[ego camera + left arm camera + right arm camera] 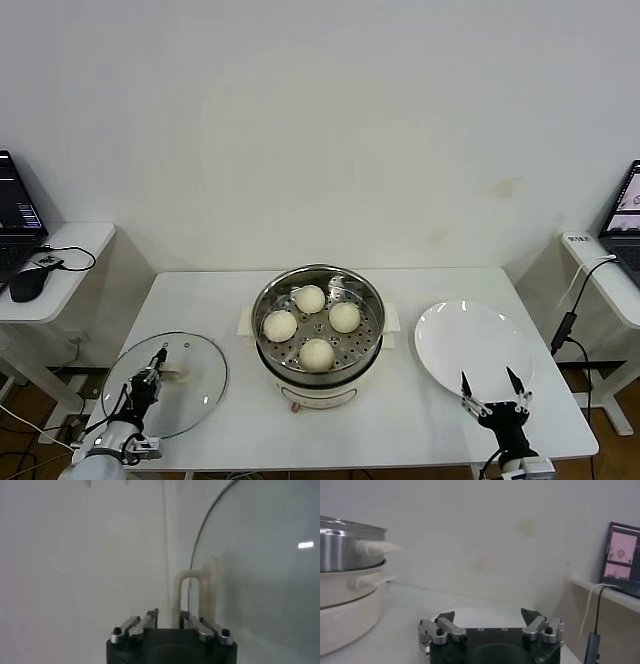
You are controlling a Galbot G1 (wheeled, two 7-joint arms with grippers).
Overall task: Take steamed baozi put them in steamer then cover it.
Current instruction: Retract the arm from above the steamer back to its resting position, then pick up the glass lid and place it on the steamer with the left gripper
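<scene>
Four round cream-white steamed buns (311,326): seated on the perforated tray, apart | round shiny steel steamer pot on white base (372,352): upright, uncovered, table centre | round clear glass lid with metal rim, cream bar handle (195,385): laid flat on table, left of pot.

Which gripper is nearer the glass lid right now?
Left. The left gripper is closing on the bar handle of the glass lid, at the table's left side. The right gripper hangs open by the white plate, across the steamer from the lid.
</scene>
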